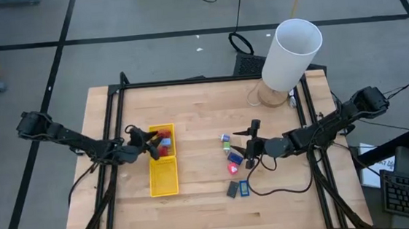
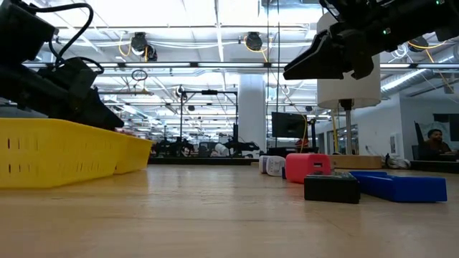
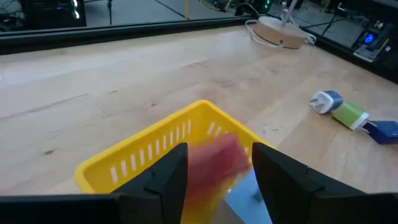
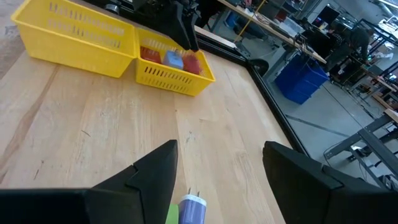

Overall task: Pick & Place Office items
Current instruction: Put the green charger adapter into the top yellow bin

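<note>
Nearest the low camera, a dark grey flat piece point(image 2: 331, 188) lies on the worktop point(image 1: 196, 195) touching a blue flat rectangle point(image 2: 401, 186), with a red chunk point(image 2: 307, 165) just behind. From above, the green piece point(image 1: 235, 157) and a pale lilac chunk point(image 1: 225, 138) lie near them, right of the yellow tray point(image 1: 163, 178). Red point(image 4: 194, 62) and blue pieces point(image 4: 173, 60) already sit in the tray's far compartment. Hovering over that compartment, the left pincer point(image 1: 150, 144) is spread; a blurred red shape shows between its fingers, perhaps loose. Above the scattered pieces, the right pincer point(image 1: 248, 145) hangs released, grasping nothing.
</note>
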Action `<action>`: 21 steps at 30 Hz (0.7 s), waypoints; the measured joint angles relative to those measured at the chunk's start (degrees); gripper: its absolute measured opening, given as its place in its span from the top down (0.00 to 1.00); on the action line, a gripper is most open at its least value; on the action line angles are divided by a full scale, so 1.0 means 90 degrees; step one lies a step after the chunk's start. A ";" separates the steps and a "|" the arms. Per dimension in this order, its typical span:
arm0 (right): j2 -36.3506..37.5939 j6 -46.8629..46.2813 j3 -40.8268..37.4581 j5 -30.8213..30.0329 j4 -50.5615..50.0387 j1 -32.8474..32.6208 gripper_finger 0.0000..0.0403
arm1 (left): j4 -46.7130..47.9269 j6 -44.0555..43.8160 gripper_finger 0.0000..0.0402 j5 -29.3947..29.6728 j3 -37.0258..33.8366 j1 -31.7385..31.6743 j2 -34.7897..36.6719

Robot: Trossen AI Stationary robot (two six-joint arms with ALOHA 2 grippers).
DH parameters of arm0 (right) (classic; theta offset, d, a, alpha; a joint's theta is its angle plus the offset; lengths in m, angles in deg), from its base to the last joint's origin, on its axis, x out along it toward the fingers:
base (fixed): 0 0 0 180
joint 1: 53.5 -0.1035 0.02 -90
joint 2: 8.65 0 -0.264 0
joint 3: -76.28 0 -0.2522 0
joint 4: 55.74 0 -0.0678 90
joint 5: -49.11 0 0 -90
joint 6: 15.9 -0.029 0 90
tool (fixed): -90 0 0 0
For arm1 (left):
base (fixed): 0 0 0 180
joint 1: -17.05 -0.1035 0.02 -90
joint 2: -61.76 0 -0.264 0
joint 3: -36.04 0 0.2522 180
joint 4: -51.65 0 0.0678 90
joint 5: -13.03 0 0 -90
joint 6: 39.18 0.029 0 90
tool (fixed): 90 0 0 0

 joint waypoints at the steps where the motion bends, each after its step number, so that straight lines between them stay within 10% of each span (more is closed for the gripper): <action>1: 0.0000 0.0000 0.0000 0.0000 0.0002 0.0000 0.44 | -0.0001 0.0000 0.56 0.0000 0.0000 0.0000 0.0000; 21: 0.0000 0.0000 0.0000 0.0000 0.0012 0.0000 0.45 | -0.0090 0.0223 0.65 0.0002 0.0002 0.0000 -0.0002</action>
